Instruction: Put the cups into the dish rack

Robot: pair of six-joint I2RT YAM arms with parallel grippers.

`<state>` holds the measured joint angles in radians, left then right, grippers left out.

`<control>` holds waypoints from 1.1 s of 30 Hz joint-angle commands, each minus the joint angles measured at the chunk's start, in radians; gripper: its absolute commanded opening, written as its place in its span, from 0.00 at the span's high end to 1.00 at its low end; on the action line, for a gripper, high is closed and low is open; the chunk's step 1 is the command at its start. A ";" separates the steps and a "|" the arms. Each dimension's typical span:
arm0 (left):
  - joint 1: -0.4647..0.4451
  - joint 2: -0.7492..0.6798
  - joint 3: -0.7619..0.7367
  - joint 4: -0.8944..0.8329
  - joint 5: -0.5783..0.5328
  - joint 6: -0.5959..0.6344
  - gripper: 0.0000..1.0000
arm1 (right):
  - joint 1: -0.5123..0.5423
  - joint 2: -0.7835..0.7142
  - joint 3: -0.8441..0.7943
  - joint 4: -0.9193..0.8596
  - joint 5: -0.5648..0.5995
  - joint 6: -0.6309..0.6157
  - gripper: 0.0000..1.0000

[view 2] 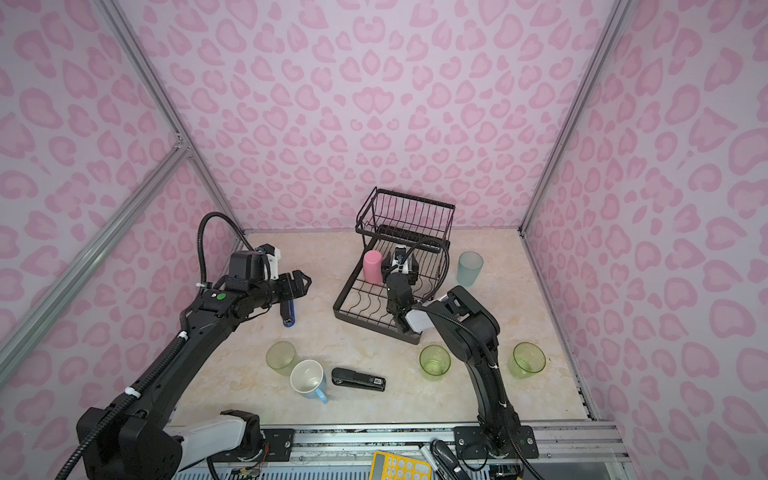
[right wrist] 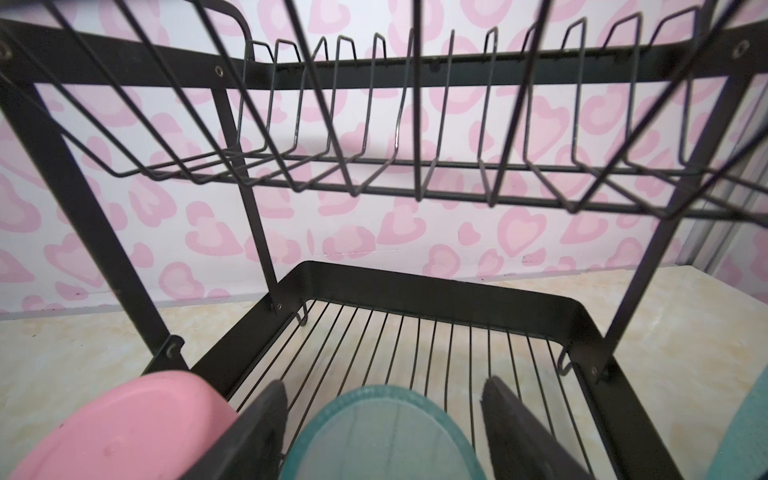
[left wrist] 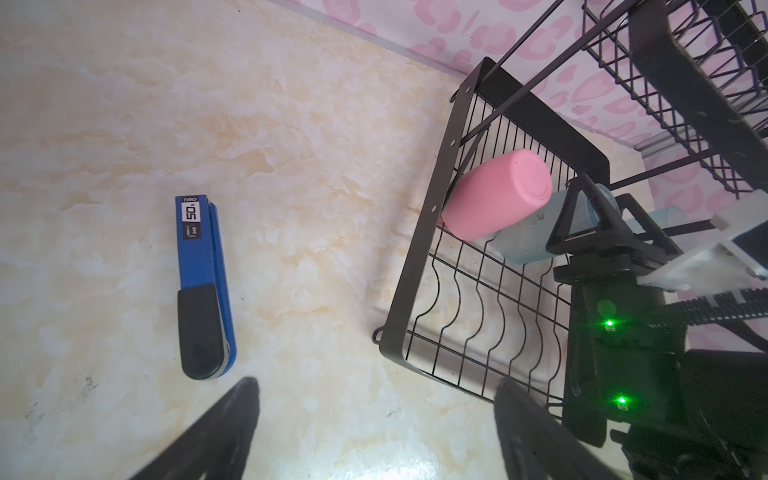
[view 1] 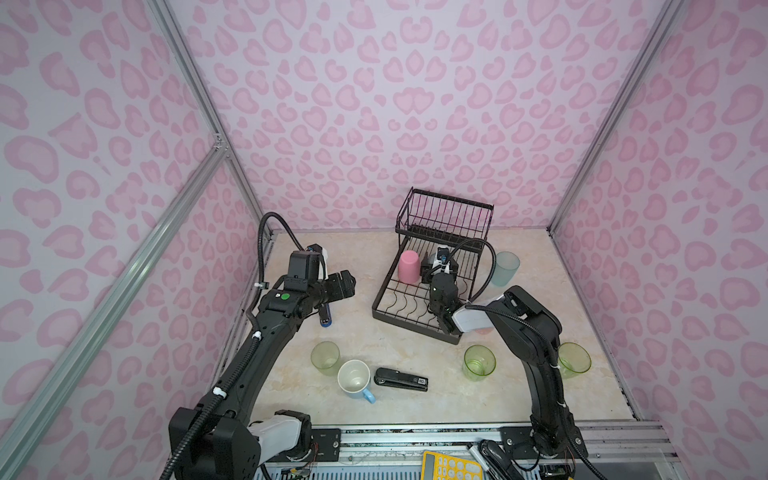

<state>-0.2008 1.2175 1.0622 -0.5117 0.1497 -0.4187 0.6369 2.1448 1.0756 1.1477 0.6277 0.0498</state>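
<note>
Pink cup stands just beside right tool.

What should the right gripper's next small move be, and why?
Probably back the right gripper straight off the blue-grey cup: it stands upside down in the dish rack beside the pink cup, with gaps showing at both fingers.

L arm stretched fwd, L gripper jaws wide apart. R arm elbow-up, bent inward; R gripper held level, jaws parted.
</note>
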 commanded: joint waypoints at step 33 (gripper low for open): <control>0.005 -0.002 -0.006 0.001 -0.015 -0.009 0.09 | 0.059 -0.184 -0.190 -0.011 -0.062 -0.022 0.15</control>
<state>-0.1967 1.2156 1.0584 -0.5072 0.1383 -0.4232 0.6903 1.9728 0.9035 1.1442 0.5671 0.0372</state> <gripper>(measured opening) 0.910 0.855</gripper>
